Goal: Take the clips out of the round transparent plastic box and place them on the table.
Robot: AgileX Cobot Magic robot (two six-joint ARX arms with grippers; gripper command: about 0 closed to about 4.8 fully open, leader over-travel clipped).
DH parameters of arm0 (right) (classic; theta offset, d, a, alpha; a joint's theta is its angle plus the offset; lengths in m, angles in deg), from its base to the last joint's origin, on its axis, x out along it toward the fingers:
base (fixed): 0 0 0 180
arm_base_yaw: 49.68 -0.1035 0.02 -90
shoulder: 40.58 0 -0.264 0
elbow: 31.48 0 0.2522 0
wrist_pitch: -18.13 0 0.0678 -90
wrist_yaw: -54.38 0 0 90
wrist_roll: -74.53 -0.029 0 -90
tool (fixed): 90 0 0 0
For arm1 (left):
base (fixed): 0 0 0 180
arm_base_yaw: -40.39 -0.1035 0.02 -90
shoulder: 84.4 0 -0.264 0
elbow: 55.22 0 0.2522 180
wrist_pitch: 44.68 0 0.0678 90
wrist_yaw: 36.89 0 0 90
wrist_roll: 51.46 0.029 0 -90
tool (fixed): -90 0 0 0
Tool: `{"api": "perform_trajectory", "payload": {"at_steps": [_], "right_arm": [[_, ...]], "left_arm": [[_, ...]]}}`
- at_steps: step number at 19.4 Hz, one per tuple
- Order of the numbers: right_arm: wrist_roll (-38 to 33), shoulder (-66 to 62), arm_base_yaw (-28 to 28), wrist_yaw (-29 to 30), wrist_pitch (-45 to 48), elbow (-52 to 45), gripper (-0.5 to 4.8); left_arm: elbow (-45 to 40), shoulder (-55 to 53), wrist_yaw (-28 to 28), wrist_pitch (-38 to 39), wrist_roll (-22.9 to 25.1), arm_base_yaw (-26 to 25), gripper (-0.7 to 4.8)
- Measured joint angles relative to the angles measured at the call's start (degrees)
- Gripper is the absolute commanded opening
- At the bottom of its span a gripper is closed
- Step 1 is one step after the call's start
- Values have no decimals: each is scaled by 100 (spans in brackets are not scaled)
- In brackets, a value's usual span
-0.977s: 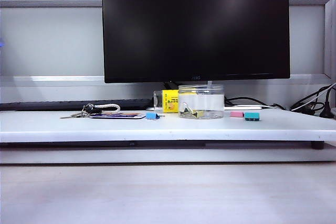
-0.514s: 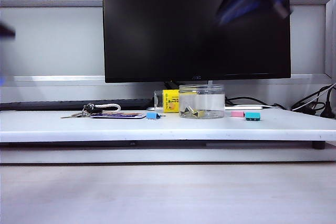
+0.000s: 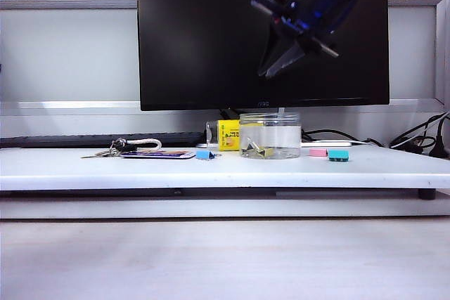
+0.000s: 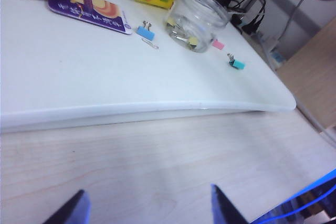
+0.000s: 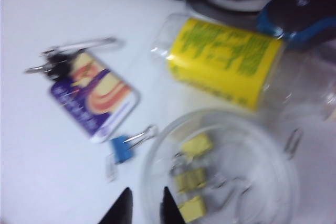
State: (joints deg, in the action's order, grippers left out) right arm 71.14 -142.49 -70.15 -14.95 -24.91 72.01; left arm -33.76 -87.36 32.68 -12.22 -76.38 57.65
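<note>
Right gripper (image 3: 285, 57), absent earlier, now hangs above the round plastic box (image 3: 270, 135), jaws narrowly parted and empty; yellow clips (image 5: 190, 179) lie inside the box on the table (image 3: 211, 170); left gripper (image 4: 149, 208) gapes wide near the table's front edge; picking hasn't begun.

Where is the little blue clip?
In the exterior view, the blue clip lies on the white table, left of the round clear box, beside the purple key card.
</note>
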Motion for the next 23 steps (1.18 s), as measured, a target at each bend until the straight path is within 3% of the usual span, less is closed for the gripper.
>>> {"api": "perform_trajectory", "payload": {"at_steps": [4, 11, 16, 19, 23], "right_arm": [[356, -409, 4, -278, -514, 540, 80], [605, -669, -22, -293, -713, 551, 86], [625, -787, -26, -286, -761, 551, 87], [627, -866, -28, -280, -852, 678, 108], [625, -1016, -26, -247, -927, 887, 110]], "left_arm": [[376, -1073, -186, -160, 463, 0, 313], [1757, -4054, -348, -1333, 909, 31, 313], [2811, -5580, -444, -1425, 1392, 793, 312], [3654, -6137, 179, -1445, 1919, 1467, 312], [4253, -6415, 911, -1163, 2046, 1672, 312]]}}
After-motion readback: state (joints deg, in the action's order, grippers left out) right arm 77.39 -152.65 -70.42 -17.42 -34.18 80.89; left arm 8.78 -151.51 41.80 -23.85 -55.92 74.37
